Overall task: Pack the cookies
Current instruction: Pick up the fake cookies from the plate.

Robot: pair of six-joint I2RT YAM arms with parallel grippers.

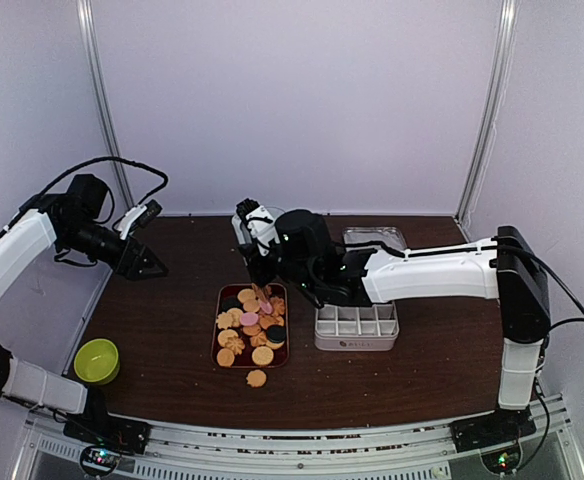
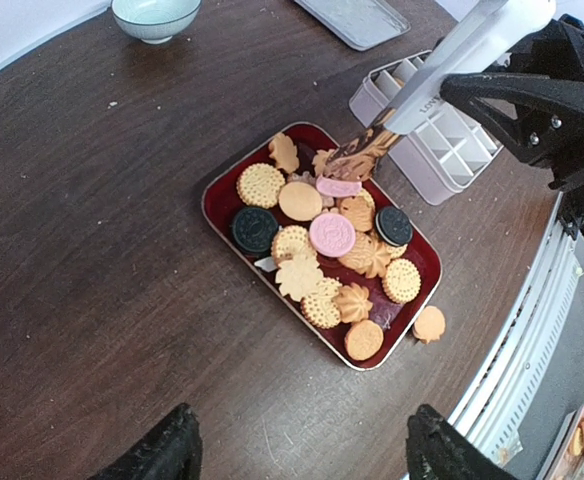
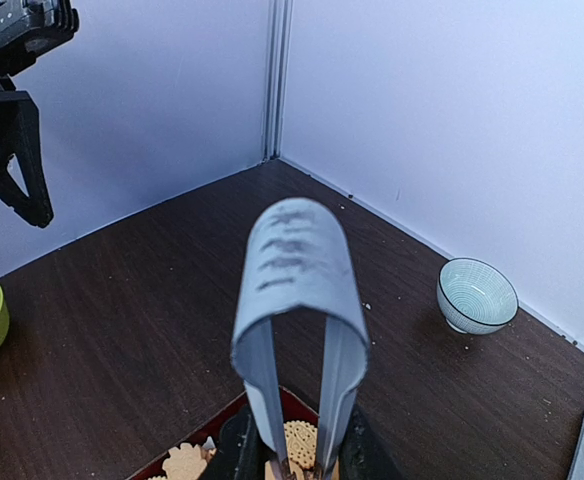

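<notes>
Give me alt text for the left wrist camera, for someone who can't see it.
A red tray of cookies sits on a dark table, with white tongs reaching into one end. A white divided box stands beside it; one cookie lies off the tray.

The left arm (image 1: 17, 250) stands up from its base at about 7 o'clock in the top view and bends along the 9 o'clock side. Its wrist points toward 3 o'clock, and the left gripper (image 1: 150, 264) is held aloft, tipped toward 4 o'clock, jaws spread wide with nothing between them. The right arm (image 1: 432, 275) stands up from its base at 5 o'clock with its white forearm level toward 9 o'clock, ending mid-view, where the right gripper (image 1: 257, 268) points nearly level toward 10 o'clock, its fingers (image 3: 240, 445) pinched on a pair of tongs (image 3: 297, 270).
</notes>
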